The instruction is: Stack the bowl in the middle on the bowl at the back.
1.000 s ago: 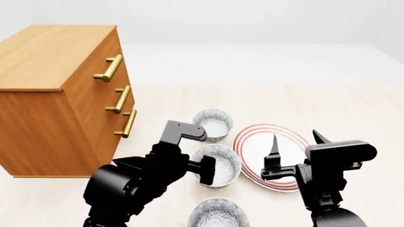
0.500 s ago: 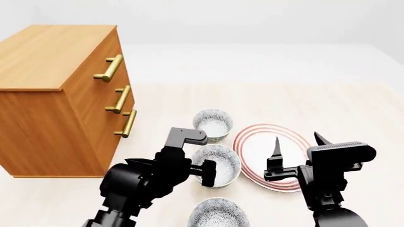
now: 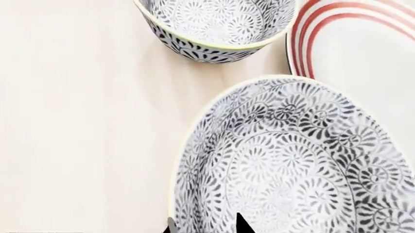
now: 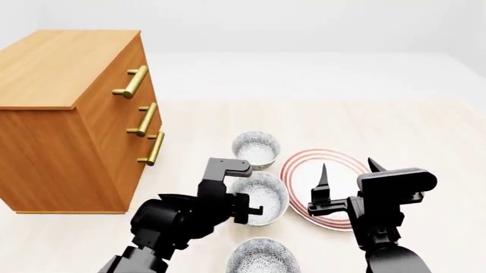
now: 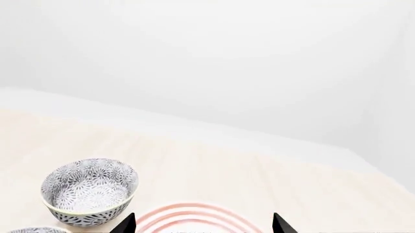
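Step in hand, as judged: grasp of middle bowl (image 4: 260,196), not yet lifted.

- Left gripper (image 3: 204,227) at near-left rim of middle bowl; fingertips straddle rim wall, one inside, one outside. Whether clamped: cannot tell.
- Right gripper (image 4: 345,173) jaws apart, empty, hovers over plate (image 4: 304,181).
- Middle bowl on table (image 4: 410,131), just in front of back bowl (image 4: 256,149), small gap between; plate rim just beside both.
- Next: close on rim, lift clear above back bowl's rim, carry back, lower centred.
- Room: dresser (image 4: 68,114) at left, near arm; front bowl (image 4: 262,256) near below; open table behind.
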